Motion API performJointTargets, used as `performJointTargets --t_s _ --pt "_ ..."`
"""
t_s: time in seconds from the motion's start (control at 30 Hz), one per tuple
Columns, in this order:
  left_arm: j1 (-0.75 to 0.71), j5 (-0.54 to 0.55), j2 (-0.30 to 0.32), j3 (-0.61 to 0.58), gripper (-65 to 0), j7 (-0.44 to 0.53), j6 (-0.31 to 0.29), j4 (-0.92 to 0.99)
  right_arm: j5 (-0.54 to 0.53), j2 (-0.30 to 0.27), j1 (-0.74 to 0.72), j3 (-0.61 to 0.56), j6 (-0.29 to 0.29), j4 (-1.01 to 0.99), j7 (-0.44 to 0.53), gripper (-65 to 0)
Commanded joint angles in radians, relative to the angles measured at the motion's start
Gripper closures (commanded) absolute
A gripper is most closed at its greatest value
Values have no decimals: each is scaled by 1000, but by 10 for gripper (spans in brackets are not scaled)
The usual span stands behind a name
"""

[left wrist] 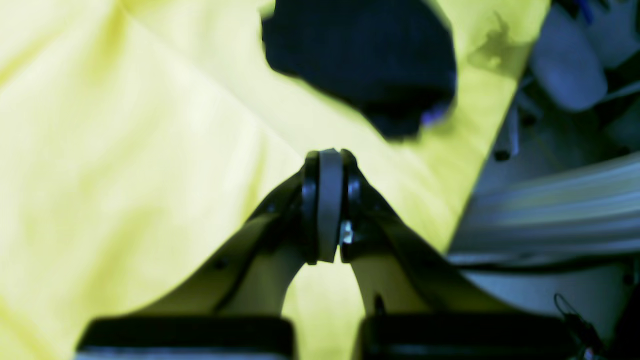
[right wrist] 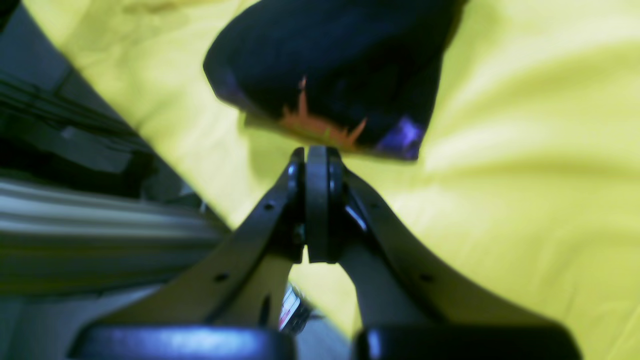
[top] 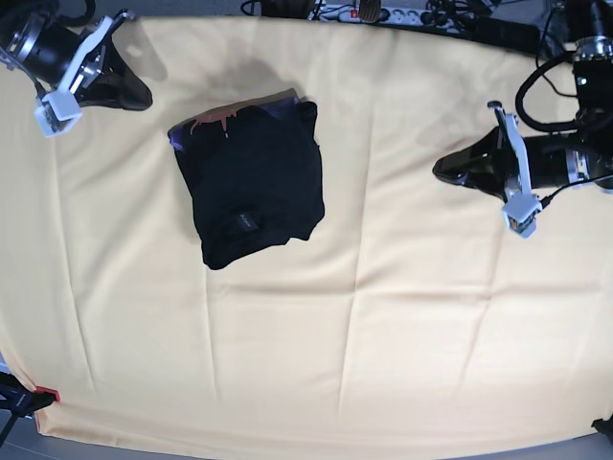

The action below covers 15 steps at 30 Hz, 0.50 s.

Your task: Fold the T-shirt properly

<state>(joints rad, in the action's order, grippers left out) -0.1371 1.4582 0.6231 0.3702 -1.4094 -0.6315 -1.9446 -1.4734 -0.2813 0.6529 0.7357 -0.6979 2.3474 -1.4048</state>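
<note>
The black T-shirt (top: 251,175) lies folded into a compact rectangle on the pale yellow cloth (top: 383,316), left of centre, its orange-purple print at the far edge and a small label near the front. It shows in the left wrist view (left wrist: 360,55) and in the right wrist view (right wrist: 330,65), where the print is plain. My left gripper (top: 441,170) is shut and empty, hovering right of the shirt; its closed tips show in its wrist view (left wrist: 329,160). My right gripper (top: 142,96) is shut and empty at the far left corner, close to the shirt's printed edge (right wrist: 316,155).
The cloth covers the whole table (top: 594,436). A power strip and cables (top: 383,13) lie along the far edge. A red clamp (top: 46,395) sits at the front left corner. Grey floor and equipment (left wrist: 565,210) lie beyond the cloth's edge.
</note>
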Motion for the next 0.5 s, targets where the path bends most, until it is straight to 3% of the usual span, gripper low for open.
performJointTargets --t_s 0.0,0.27,0.47 --pt "-42 25 26 44 0 13 5 -54 -10 -13 39 31 0 9 9 0" --pt "-573 25 31 326 0 13 27 -289 -10 -9 325 154 0 9 9 0" --pt "-1040 25 -1 386 0 13 40 -335 -10 21 613 153 0 -7 9 0"
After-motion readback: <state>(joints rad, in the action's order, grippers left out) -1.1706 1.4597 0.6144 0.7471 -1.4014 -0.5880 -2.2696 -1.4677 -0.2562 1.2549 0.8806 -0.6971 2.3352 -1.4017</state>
